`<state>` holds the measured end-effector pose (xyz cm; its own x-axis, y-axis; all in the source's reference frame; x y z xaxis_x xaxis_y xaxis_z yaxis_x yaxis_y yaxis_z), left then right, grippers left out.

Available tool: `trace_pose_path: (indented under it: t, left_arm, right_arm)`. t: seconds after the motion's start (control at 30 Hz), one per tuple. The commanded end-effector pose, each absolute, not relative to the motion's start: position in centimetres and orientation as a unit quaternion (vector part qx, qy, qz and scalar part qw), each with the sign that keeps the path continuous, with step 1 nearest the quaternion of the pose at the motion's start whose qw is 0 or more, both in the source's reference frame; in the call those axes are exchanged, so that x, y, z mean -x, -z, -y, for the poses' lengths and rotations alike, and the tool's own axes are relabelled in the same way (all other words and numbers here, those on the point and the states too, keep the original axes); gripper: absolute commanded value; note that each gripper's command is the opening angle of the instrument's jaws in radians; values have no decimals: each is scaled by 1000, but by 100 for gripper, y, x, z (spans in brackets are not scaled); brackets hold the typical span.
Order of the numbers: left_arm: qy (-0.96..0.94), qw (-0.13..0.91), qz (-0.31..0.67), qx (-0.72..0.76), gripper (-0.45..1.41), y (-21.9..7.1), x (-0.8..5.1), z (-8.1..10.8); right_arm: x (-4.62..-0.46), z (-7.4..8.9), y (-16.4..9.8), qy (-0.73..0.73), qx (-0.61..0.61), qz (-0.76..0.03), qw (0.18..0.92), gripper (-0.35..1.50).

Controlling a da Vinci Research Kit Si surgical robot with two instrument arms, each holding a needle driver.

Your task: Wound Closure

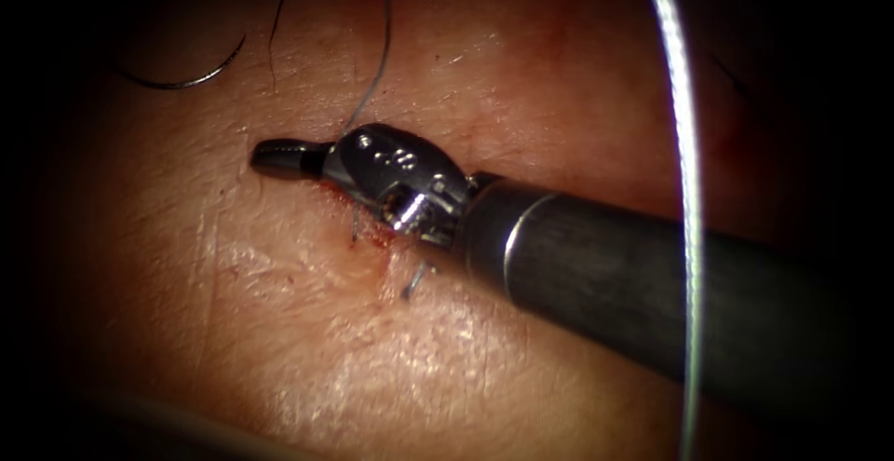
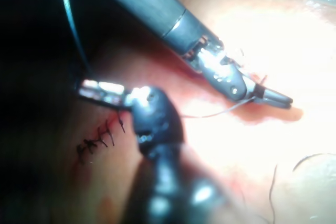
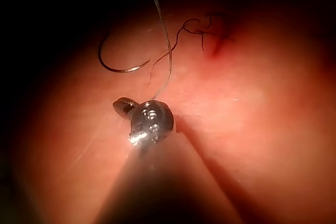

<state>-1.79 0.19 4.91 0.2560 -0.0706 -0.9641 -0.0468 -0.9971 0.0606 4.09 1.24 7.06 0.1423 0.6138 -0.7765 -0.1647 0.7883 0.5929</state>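
The right tool (image 1: 279, 156) lies low over the tissue (image 1: 279, 331), its jaws closed on the thread (image 1: 372, 79). The curved needle (image 1: 186, 77) lies free on the tissue, left of the cut. Whether the left tool (image 2: 92, 88) holds anything cannot be told.

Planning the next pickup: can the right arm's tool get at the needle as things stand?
Probably, but not freely. The needle lies loose on the tissue just beyond the right tool, with bare tissue between, but its jaws look shut on the thread.
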Motion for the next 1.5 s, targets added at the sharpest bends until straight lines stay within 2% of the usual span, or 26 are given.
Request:
trace_pose_path:
  t: [0.03,0.07,0.1,0.27,0.4,0.53,0.67,0.7,0.87,0.97,1.0,1.07,1.13,1.17,1.23,1.3,1.33,1.4,1.5]
  left_arm:
    - [609,7,36,-792,-45,-495,179,-18]
    - [611,6,36,-791,-45,-495,177,-20]
    - [615,1,36,-787,-45,-494,171,-23]
    - [624,-5,36,-780,-45,-487,139,-39]
    - [632,-3,43,-773,-45,-479,105,-48]
    - [637,-7,48,-770,-45,-475,83,-54]
    - [642,-5,51,-765,-45,-476,73,-56]
    - [647,-5,54,-761,-45,-480,69,-52]
    - [667,11,59,-743,-45,-503,61,-30]
    - [695,7,42,-718,-45,-533,56,-7]
    - [705,-3,27,-709,20,-547,58,4]
    - [726,-23,1,-687,46,-570,68,23]
    - [741,-34,-12,-671,47,-584,75,36]
    - [754,-46,-26,-654,36,-600,82,52]
    - [768,-56,-38,-637,34,-621,90,74]
    - [771,-71,-48,-631,47,-634,94,90]
    - [771,-92,-61,-627,66,-648,98,111]
    - [765,-99,-82,-631,78,-666,103,146]
    - [762,-93,-94,-635,76,-682,111,189]
  right_arm:
    - [-419,-119,-709,-270,-182,-598,733,0]
    - [-419,-119,-709,-281,-169,-592,736,51]
    - [-418,-119,-709,-297,-147,-583,742,148]
    - [-378,-111,-700,-282,-167,-590,738,148]
    - [-326,-108,-697,-279,-170,-589,739,148]
    - [-291,-98,-697,-286,-163,-583,743,148]
    - [-267,-90,-695,-285,-164,-582,744,148]
    - [-245,-84,-697,-282,-162,-582,746,148]
    - [-201,-66,-709,-299,-145,-572,750,148]
    - [-188,-49,-714,-305,-148,-570,748,148]
    - [-186,-43,-714,-308,-151,-570,747,148]
    - [-187,-39,-715,-309,-151,-569,746,148]
    - [-189,-37,-714,-312,-152,-569,746,148]
    - [-190,-36,-714,-312,-152,-570,745,148]
    - [-190,-35,-713,-313,-150,-573,742,148]
    - [-190,-34,-714,-313,-150,-575,741,148]
    - [-190,-31,-715,-314,-150,-574,741,148]
    - [-191,-27,-718,-317,-152,-574,739,148]
    - [-190,-26,-719,-324,-156,-573,737,148]
